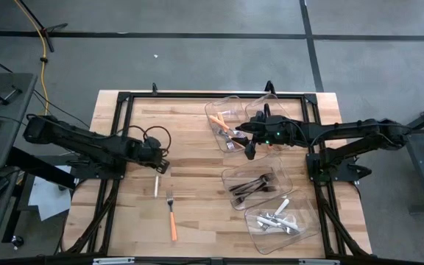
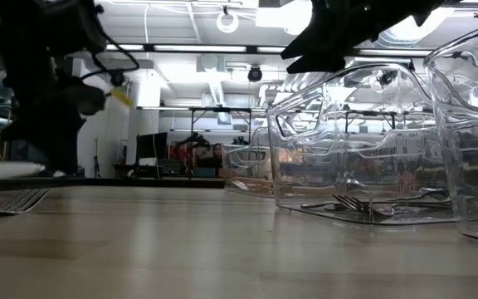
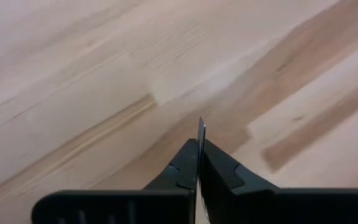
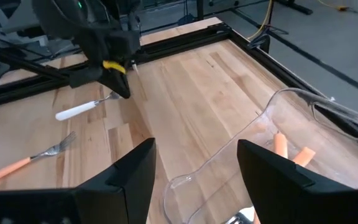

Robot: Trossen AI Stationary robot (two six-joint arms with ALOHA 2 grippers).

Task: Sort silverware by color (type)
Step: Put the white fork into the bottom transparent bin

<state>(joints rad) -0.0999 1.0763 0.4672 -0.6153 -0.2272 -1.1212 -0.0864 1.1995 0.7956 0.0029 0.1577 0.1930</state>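
Left wrist view – left gripper (image 3: 199, 163) jaws pinched on thin metal edge (image 3: 200, 134), rest hidden

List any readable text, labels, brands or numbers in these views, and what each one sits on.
None readable.
Clear plastic bins: no labels visible.
Orange-handled metal fork and white-handled fork: no markings legible.
Light wooden table: no print.
Yellow tag by the left hand: too small to tell if it bears text.

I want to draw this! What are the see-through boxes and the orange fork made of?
The see-through boxes look like clear glossy plastic: you can see cutlery inside and light glints on them. The orange-handled fork on the table seems to have a shiny metal head; its matte orange handle is probably plastic.
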